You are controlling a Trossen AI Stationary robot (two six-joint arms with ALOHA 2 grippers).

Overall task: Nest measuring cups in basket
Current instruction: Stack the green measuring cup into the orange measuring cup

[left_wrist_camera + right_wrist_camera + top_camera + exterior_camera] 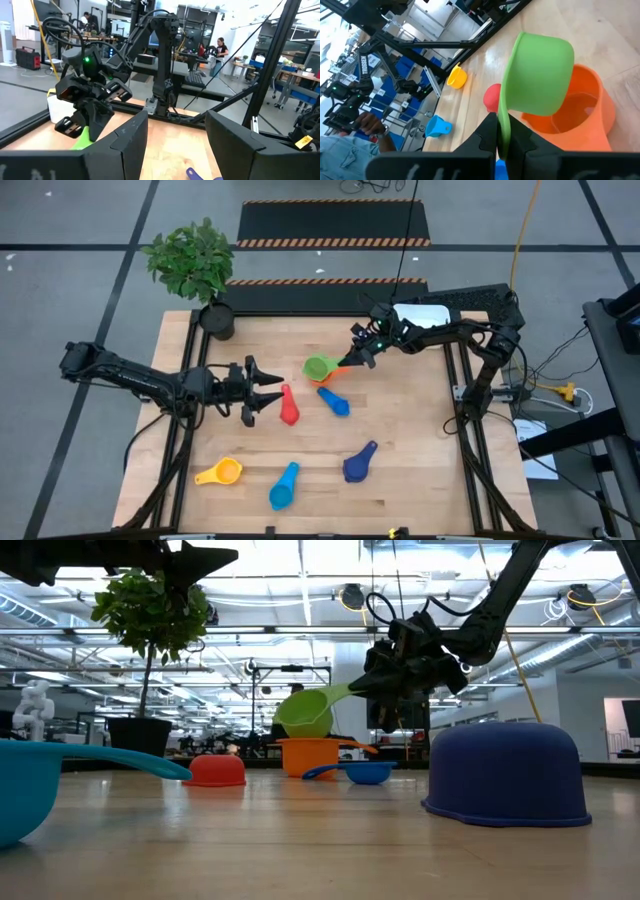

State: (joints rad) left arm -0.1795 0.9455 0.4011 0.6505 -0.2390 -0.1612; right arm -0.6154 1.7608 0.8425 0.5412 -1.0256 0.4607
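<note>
Wooden table (pixel 420 470) holding cups lying apart. Left gripper (pixel 268 391) hovering near red cup (pixel 289 409), jaws open, empty. Right gripper (pixel 352 362) pinching green cup (pixel 320 367) handle, hanging it over empty orange cup (pixel 580 107). White basket (pixel 422 314) sitting at back.

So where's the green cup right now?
The green cup hangs mid-table, held by its handle in the right gripper, just above the orange cup.

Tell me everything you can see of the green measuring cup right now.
The green measuring cup is a small, glossy, plastic-looking scoop with a round bowl and a short flat handle. The right gripper, shut, pinches that handle. The cup hangs tilted in the air just above the orange cup, which sits upright on the wooden table. Whether the two cups touch, I cannot tell. Its bowl looks empty.
</note>
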